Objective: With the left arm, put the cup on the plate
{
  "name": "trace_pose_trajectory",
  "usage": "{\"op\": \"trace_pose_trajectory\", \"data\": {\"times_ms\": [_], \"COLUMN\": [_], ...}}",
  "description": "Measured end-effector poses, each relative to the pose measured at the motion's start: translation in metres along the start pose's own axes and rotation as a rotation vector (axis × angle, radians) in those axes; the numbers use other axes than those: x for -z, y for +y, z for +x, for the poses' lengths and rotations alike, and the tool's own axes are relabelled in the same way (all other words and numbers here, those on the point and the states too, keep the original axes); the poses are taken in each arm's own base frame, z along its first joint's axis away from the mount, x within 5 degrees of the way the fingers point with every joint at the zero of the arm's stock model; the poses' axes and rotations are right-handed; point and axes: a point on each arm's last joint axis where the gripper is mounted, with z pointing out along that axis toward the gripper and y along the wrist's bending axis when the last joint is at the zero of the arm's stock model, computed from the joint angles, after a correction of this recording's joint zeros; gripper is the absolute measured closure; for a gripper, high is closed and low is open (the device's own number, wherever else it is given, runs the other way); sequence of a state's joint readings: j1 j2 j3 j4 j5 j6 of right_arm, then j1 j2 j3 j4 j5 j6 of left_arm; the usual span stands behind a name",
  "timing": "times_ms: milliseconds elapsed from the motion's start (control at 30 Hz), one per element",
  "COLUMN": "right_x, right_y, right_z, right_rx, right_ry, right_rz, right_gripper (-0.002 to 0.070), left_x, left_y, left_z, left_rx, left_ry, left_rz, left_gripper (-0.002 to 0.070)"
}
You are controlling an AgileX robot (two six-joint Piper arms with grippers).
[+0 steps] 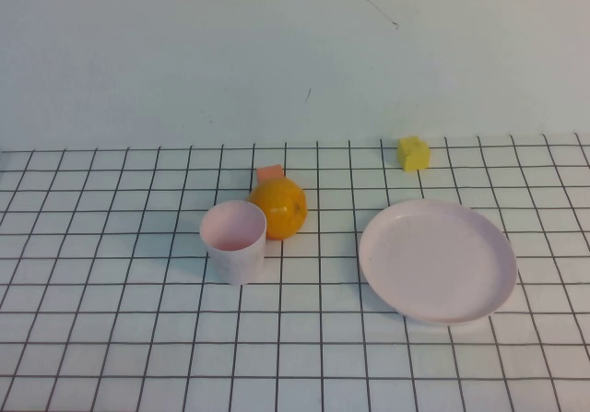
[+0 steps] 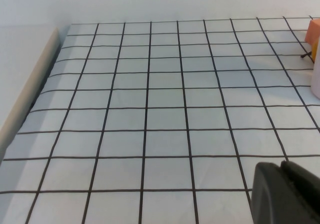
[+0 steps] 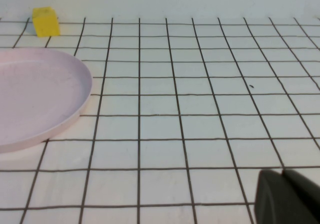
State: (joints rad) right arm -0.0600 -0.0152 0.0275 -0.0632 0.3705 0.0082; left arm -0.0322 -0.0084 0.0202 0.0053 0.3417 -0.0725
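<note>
The pale pink cup (image 1: 234,240) stands upright on the gridded table, left of centre, touching the orange fruit (image 1: 278,207) behind it. The large pale pink plate (image 1: 437,259) lies empty to the right. Neither arm shows in the high view. My left gripper (image 2: 282,165) hangs over bare table to the left of the cup, its jaws shut and empty; a sliver of the cup (image 2: 316,76) shows at that view's edge. My right gripper (image 3: 283,173) is shut and empty over the table, right of the plate (image 3: 35,101).
A small orange block (image 1: 269,172) sits behind the fruit. A yellow cube (image 1: 413,152) stands near the back wall behind the plate and also shows in the right wrist view (image 3: 45,21). The table's left edge (image 2: 30,83) borders a beige strip.
</note>
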Motion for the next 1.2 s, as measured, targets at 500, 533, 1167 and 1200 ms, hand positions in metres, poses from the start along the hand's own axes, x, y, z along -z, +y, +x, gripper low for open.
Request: {"op": "trace_pose_trajectory", "data": {"times_ms": [500, 533, 1167, 1200], "right_x": [0.000, 0.000, 0.000, 0.000], "right_y": [0.000, 0.000, 0.000, 0.000], "right_z": [0.000, 0.000, 0.000, 0.000], "right_rx": [0.000, 0.000, 0.000, 0.000], "right_ry": [0.000, 0.000, 0.000, 0.000], "right_rz": [0.000, 0.000, 0.000, 0.000], "right_gripper": [0.0678, 0.0678, 0.0678, 0.0678], "left_x": [0.000, 0.001, 0.027, 0.026], "left_y": [-0.001, -0.001, -0.004, -0.004], "left_z": [-0.014, -0.018, -0.064, -0.065], "left_rx": [-0.007, -0.007, 0.061, 0.084], "left_ry": [-0.167, -0.212, -0.781, -0.749], "left_rz": [0.010, 0.013, 0.077, 0.080], "left_gripper": [0.0677, 0.0677, 0.0677, 0.0677]}}
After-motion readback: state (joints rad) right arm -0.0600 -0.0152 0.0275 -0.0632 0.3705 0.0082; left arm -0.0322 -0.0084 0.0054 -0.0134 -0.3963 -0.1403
